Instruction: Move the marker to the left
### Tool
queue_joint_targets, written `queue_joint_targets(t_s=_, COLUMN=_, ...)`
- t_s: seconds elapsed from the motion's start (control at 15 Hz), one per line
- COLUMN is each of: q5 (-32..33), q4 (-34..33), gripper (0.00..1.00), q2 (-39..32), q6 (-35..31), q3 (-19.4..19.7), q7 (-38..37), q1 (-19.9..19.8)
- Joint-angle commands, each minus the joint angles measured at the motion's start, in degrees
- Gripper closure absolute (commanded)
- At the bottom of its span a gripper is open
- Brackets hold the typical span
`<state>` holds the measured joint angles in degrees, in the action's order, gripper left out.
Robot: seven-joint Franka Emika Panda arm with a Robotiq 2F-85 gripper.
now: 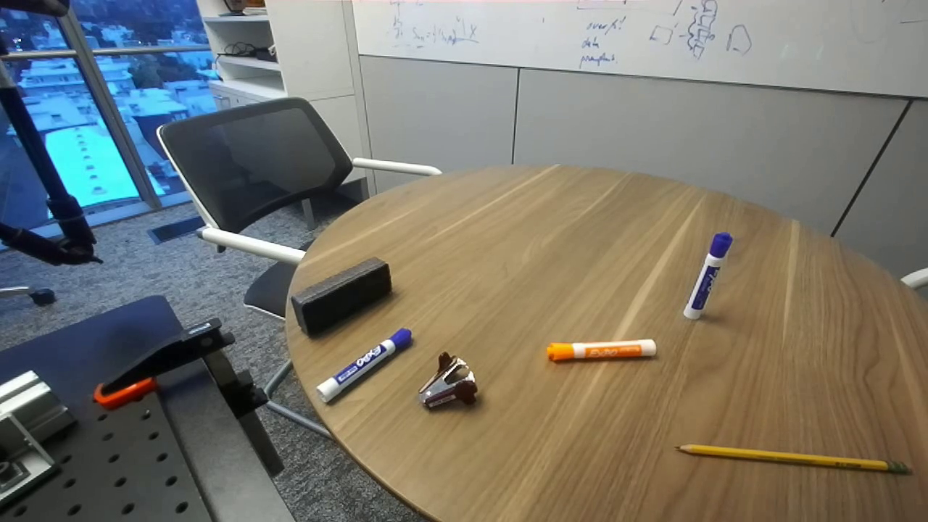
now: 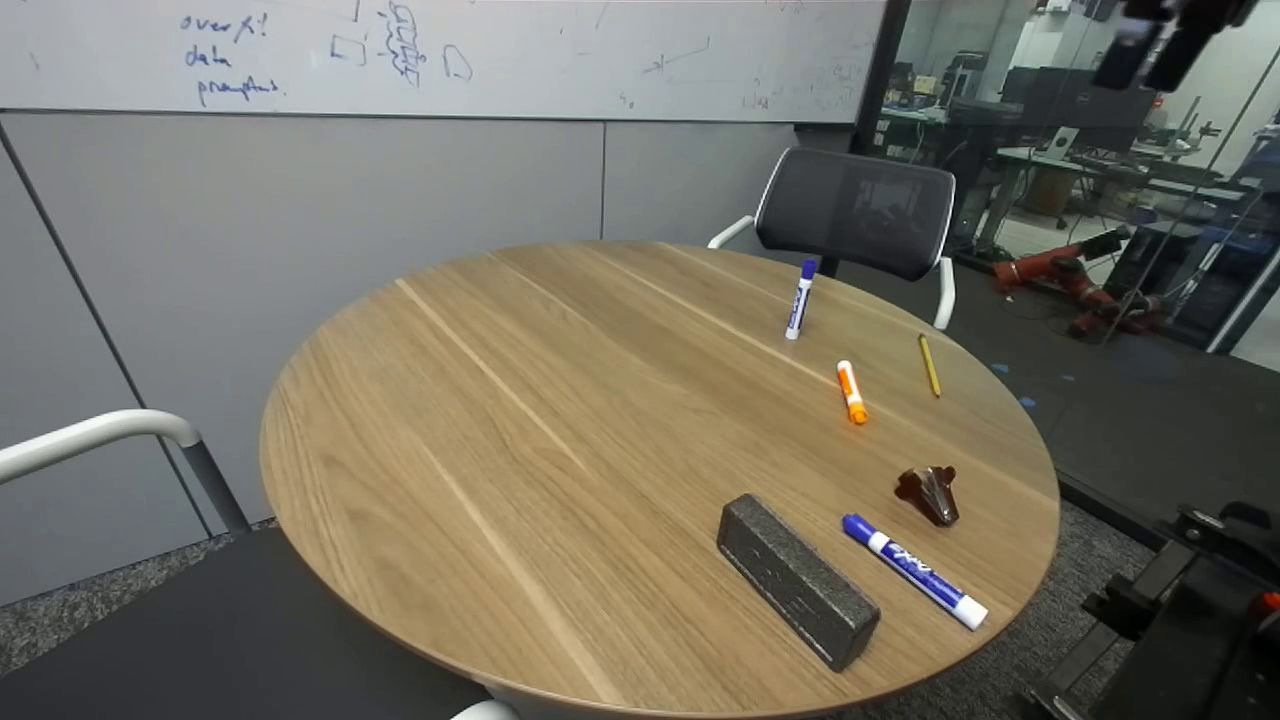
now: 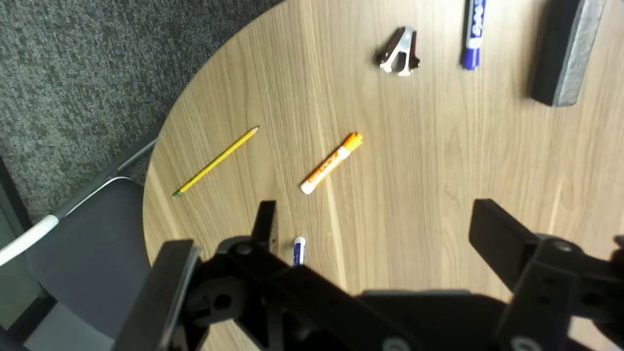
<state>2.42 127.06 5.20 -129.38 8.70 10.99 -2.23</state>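
Marker (image 1: 706,275) upright, cap up | end effector (image 3: 373,212) high above table (image 1: 507,283), pointing down, jaws spread wide

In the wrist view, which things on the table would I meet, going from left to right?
Slim yellow pencil, orange-and-white marker, brown-and-silver metal staple remover, blue marker with white lettering, long dark rectangular block. Left out: the standing white-and-blue marker, partly hidden, since its span overlaps the orange-and-white marker's.

Between the eraser (image 2: 798,582) and the upright marker (image 2: 799,303), the worktop (image 2: 560,400) gives broad open passage; eraser and remover (image 2: 932,496) hem in the lying blue marker (image 2: 914,571), leaving narrow gaps alongside.
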Motion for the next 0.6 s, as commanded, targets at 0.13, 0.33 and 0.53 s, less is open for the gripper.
queue_joint_targets(t_s=0.13, q5=-3.16, q4=-21.35, gripper=0.00, q2=-20.20, q6=3.15, q3=-1.29, q7=-7.41, q1=-1.72)
queue_joint_targets(t_s=0.33, q5=-3.15, q4=-30.92, gripper=0.00, q2=-29.28, q6=4.75, q3=-1.25, q7=-12.22, q1=-2.22)
queue_joint_targets(t_s=0.53, q5=-2.68, q4=-40.24, gripper=0.00, q2=-37.68, q6=6.45, q3=-0.98, q7=-17.15, q1=-2.31)
